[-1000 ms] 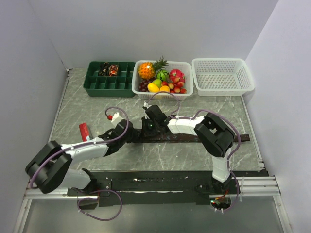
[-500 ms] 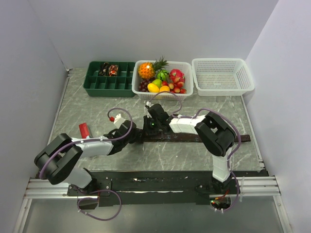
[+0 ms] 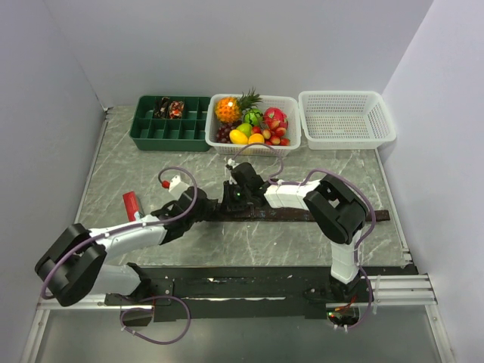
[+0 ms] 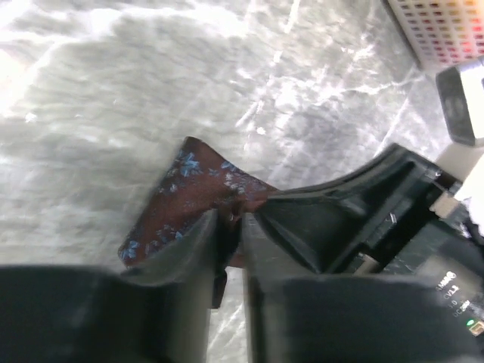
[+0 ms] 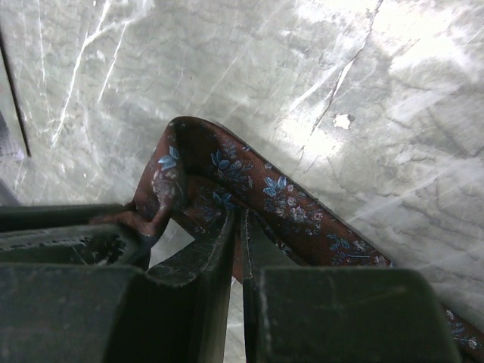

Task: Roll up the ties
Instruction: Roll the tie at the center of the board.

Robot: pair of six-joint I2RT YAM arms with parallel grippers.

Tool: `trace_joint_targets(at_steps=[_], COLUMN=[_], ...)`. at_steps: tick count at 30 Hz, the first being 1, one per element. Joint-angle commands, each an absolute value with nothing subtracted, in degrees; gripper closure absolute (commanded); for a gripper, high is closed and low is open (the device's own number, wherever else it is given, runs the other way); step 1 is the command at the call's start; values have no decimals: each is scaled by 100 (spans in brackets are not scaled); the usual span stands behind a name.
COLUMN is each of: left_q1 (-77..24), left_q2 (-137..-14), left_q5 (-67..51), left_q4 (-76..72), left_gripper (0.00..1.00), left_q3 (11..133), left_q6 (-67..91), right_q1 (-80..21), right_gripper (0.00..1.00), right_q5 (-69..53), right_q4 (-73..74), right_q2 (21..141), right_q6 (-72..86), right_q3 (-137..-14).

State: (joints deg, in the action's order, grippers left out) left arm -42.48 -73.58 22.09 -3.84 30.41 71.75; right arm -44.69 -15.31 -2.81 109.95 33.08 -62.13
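A long dark brown tie point(image 3: 318, 215) with small blue flowers lies flat across the table, its right end near the right edge. Its left end is folded over between both grippers. My left gripper point(image 3: 206, 206) is opening at the tie's end point(image 4: 198, 187), with the fabric between its jaws. My right gripper point(image 3: 232, 201) is shut on the folded tie point(image 5: 249, 178) just beside it, fabric caught between its fingers point(image 5: 215, 249). The two grippers nearly touch. Two rolled ties point(image 3: 168, 108) sit in the green tray point(image 3: 170, 132) at the back left.
A white basket of toy fruit point(image 3: 252, 121) stands at the back middle, an empty white basket point(image 3: 345, 117) at the back right. A small red block point(image 3: 132, 204) lies on the table left of my left arm.
My left gripper has barely moved and is still at the tie's left end, close to the right gripper. The right gripper barely moved.
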Motion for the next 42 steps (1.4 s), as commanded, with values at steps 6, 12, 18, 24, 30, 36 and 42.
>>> trace_joint_targets(at_steps=[6, 12, 18, 24, 30, 36, 42], left_q1=[-3412, -3041, -3015, -3015, -2778, -2769, -2769], left_q2=[-6276, -6240, -6284, -5662, -4632, -5036, -5309], left_q5=[2435, 2582, 2698, 1355, 1476, 1153, 949], left_q4=[728, 1949, 2689, 1417, 1781, 1399, 703], left_gripper=[15, 4, 4, 4, 2, 3, 4], left_q3=[2795, 3278, 3453, 2981, 2355, 2251, 1820], left_q6=[6918, 6837, 6812, 5687, 6451, 6223, 6442], right_q1=[-4474, -4474, -4482, -4482, -4491, -4596, -4807], right_gripper=[85, 85, 85, 85, 84, 84, 84], right_q5=[-1731, -1793, -1854, -1854, -1890, -2021, -2004], right_q4=[-211, -202, -202, -158, -246, -413, -298], right_q2=[11030, 11065, 11083, 10969, 10811, 10801, 11109], right_q6=[3173, 3164, 3155, 3085, 3041, 3050, 3076], right_q3=[-6267, -6328, -6354, -6363, -6311, -6425, -6855])
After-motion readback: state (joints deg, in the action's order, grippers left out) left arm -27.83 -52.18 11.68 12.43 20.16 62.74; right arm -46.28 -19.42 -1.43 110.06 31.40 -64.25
